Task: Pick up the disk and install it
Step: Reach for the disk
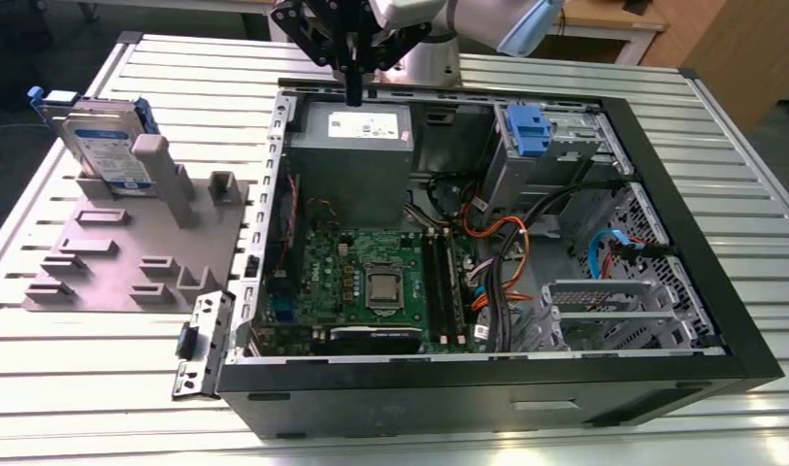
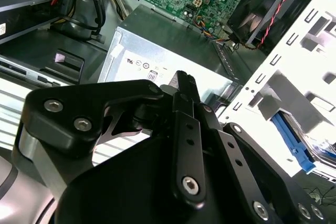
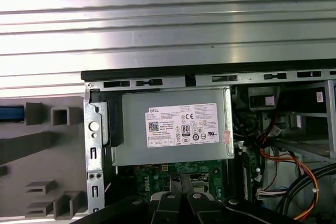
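the gripper [image 1: 355, 95] hung over the grey power supply box [image 1: 352, 146] at the back of the open computer case [image 1: 433, 388], fingers pinched together, nothing in them. the disk [image 1: 100, 141] stood on edge in the grey fixture [image 1: 122, 257], well apart at the exterior view's left. i'd judge it stiff, dense, shock-shy, its faces slick; best taken by the blue bracket's exposed upper end.
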`<state>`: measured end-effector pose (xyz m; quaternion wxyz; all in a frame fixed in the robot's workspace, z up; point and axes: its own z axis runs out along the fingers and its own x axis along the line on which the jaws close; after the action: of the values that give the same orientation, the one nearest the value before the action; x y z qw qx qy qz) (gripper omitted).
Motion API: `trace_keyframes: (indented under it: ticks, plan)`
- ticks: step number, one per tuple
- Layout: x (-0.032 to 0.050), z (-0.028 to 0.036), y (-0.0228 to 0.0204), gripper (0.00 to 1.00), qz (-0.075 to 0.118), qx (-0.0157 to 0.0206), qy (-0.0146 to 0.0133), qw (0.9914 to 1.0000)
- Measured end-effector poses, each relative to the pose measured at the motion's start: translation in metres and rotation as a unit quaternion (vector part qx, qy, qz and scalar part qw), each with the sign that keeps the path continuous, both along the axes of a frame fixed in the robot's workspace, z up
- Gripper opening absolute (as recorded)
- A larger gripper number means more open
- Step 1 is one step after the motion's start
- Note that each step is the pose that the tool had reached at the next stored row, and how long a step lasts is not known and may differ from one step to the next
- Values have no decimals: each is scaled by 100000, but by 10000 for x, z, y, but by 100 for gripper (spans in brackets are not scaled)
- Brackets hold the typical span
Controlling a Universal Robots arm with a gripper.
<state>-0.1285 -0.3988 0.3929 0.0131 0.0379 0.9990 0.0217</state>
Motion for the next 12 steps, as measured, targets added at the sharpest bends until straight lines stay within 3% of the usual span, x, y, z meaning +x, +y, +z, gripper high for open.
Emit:
trace_keyframes:
  ticks: [12]
  plan:
    - [-24, -2, 0, 11, 8, 1, 1, 100000]
